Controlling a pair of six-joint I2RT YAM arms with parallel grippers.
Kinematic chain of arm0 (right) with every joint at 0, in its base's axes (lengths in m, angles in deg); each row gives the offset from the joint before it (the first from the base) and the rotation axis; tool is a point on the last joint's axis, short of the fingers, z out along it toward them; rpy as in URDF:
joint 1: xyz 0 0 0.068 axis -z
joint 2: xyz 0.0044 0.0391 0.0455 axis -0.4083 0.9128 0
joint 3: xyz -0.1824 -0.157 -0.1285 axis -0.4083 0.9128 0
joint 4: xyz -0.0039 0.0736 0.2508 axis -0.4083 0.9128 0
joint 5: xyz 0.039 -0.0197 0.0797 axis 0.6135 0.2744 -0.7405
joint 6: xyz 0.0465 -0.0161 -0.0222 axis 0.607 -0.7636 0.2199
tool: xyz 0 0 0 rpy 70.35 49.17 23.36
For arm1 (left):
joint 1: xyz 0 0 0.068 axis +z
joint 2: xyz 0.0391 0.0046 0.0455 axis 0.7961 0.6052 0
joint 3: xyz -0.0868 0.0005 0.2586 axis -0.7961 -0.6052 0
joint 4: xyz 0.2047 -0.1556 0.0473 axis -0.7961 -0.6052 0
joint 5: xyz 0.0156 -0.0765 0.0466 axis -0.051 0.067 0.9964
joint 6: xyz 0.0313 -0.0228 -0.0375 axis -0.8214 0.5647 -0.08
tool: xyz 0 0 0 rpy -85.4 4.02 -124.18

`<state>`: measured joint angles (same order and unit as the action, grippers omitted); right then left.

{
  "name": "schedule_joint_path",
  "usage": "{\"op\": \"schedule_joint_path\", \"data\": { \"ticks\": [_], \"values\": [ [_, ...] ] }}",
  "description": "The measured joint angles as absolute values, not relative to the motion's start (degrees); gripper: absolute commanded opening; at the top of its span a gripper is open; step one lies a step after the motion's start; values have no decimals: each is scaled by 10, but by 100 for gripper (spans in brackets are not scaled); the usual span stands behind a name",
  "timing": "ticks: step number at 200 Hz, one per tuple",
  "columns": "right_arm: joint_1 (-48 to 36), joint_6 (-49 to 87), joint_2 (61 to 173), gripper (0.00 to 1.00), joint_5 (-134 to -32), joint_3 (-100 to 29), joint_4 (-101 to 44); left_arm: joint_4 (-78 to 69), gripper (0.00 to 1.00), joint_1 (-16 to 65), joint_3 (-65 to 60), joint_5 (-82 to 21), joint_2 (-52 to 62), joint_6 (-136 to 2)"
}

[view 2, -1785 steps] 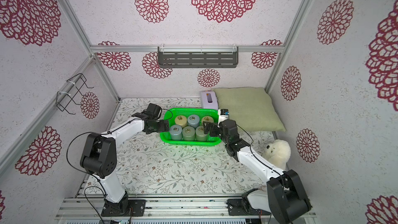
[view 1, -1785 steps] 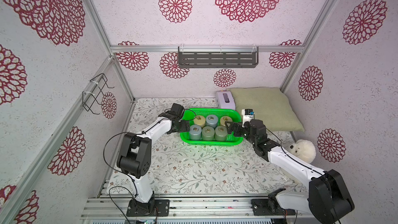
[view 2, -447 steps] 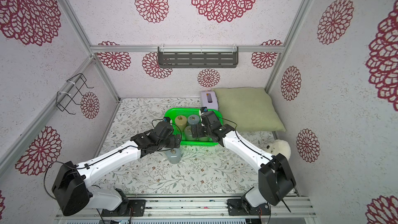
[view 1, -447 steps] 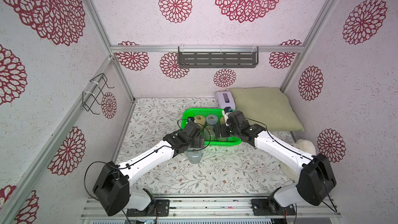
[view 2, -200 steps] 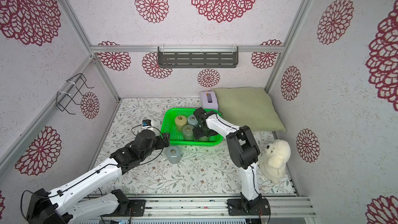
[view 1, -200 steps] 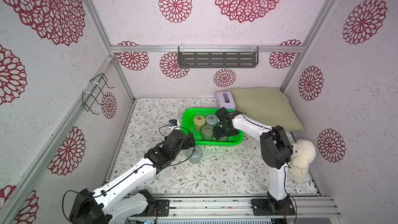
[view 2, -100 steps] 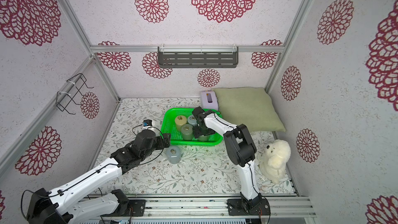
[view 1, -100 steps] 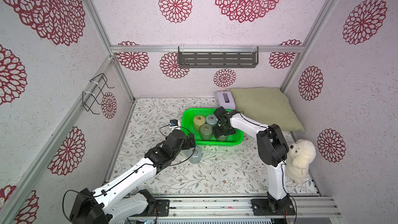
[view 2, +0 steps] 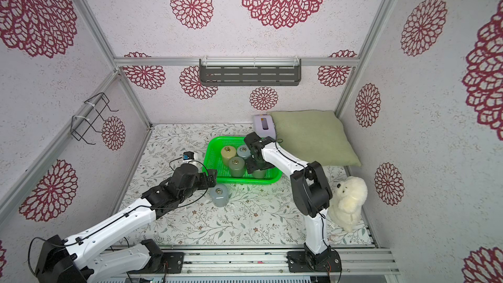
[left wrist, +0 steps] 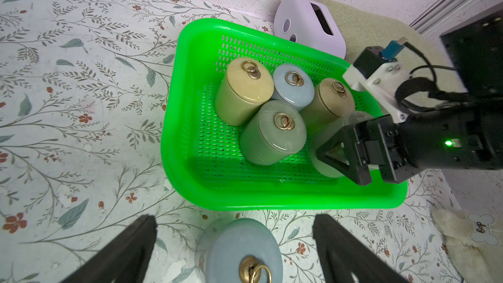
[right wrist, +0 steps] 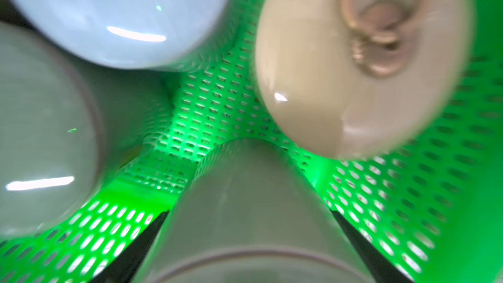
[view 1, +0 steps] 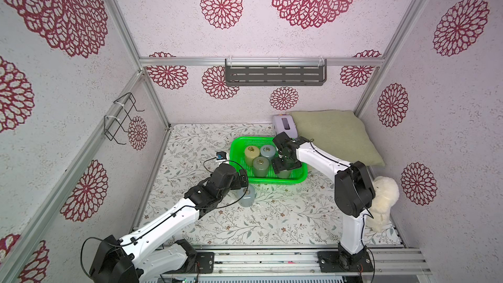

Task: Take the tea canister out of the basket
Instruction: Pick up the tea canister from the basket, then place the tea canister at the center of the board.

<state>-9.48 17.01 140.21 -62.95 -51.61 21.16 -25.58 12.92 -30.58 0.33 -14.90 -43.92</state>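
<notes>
Standing in basket (view 1: 268, 181), green canister (right wrist: 245, 200) was clamped by right gripper (view 1: 284, 164); left gripper (left wrist: 234, 217) gaped wide near blue canister (left wrist: 242, 251).

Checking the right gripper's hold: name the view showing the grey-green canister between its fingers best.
Right wrist: the grey-green canister fills the gap between the right gripper's fingers. Left wrist shows it partly hidden behind that gripper; both top views, only its lower body.

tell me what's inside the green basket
The basket holds five canisters: yellow, blue, tan, green, and a grey-green one straddled by the right claw. The claw covers most of its lid; the floor under the canisters is hidden.
</notes>
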Motion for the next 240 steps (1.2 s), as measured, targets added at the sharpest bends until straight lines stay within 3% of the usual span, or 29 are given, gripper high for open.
{"op": "schedule_joint_path", "data": {
  "ticks": [64, 127, 182, 240],
  "values": [
    [-125, 173, 1354, 63, -608, -569, 278, -256, 97, 129, -306, 6, -148, -439],
    [-222, 211, 1315, 64, -604, -563, 304, -259, 97, 130, -306, 21, -157, -438],
    [-298, 265, 1282, 64, -611, -460, 269, -261, 97, 131, -306, 39, -183, -436],
    [-307, 296, 1260, 65, -621, -352, 204, -261, 97, 131, -306, 49, -195, -430]
  ]
}}
